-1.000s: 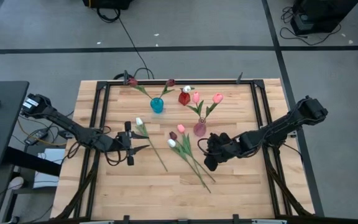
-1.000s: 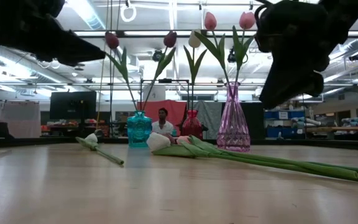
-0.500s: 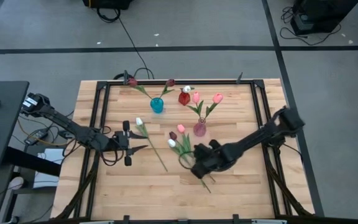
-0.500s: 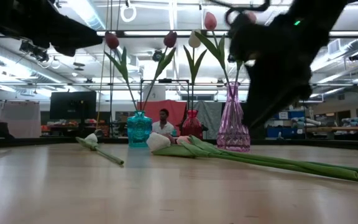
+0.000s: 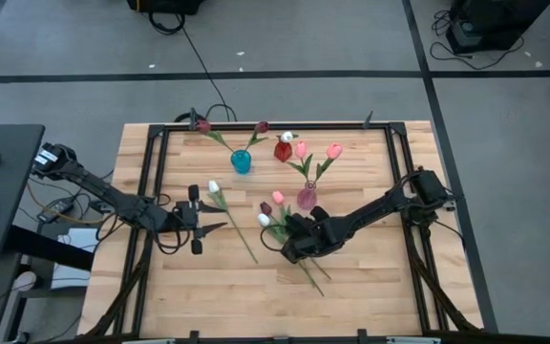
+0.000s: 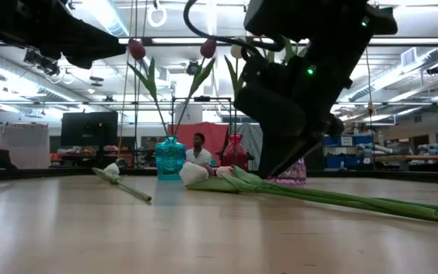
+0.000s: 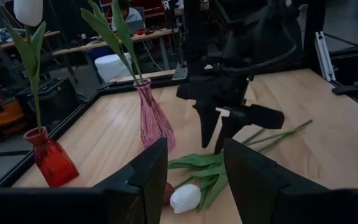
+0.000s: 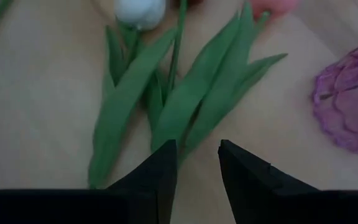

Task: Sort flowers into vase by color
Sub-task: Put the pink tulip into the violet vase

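Pink is the furthest along, by my reckoning: I count two pink tulips standing in the purple-pink vase near the table's middle. Two maroon tulips lean out of the teal vase towards the far edge, and one white tulip stands in the red vase just beside it.

Four flowers are left lying on the wood. A lone white tulip lies left of centre. A bundle of one white, one pink and one maroon lies in front of the purple-pink vase, stems running towards the near edge.

I have the right gripper low over that bundle's leaves, fingers spread and holding nothing. The left gripper waits beside the lone white tulip, fingers likewise apart.
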Tool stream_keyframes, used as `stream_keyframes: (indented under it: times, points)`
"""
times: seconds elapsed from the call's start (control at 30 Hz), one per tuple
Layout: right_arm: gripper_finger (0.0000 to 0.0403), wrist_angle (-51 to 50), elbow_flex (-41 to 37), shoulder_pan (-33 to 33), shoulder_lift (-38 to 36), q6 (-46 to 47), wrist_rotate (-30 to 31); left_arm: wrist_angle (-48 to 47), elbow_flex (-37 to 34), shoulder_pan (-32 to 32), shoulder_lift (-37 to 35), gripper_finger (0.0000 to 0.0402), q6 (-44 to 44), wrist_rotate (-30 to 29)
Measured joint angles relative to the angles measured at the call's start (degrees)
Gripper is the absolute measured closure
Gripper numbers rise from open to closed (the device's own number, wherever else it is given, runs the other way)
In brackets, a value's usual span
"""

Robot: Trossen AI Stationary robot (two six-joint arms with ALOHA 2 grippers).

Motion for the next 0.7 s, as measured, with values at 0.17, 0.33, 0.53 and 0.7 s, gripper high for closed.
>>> stream_keyframes:
  times: [0.17, 0.33, 0.53, 0.7]
  points:
    - [0.0287, 3.95, -2.02, -0.91, -0.01, -0.05, -2.01, -0.95, 0.00, -0.02, 0.00, 0.0239, -0.48, 0.04]
    - [0.0301, 10.23, -5.39, -1.55, -0.07, -0.03, -2.90, -3.01, 0.00, -0.02, 0.00, 0.0239, -1.06, 0.11]
    - [0.0308, 11.33, -6.54, -1.95, -0.29, -0.01, -4.16, -3.41, 0.00, -0.02, 0.00, 0.0239, -0.06, 0.15]
    - [0.0343, 10.51, -6.79, -1.97, -0.35, -0.10, -4.91, -3.42, 0.00, -0.02, 0.00, 0.0239, 0.37, 0.14]
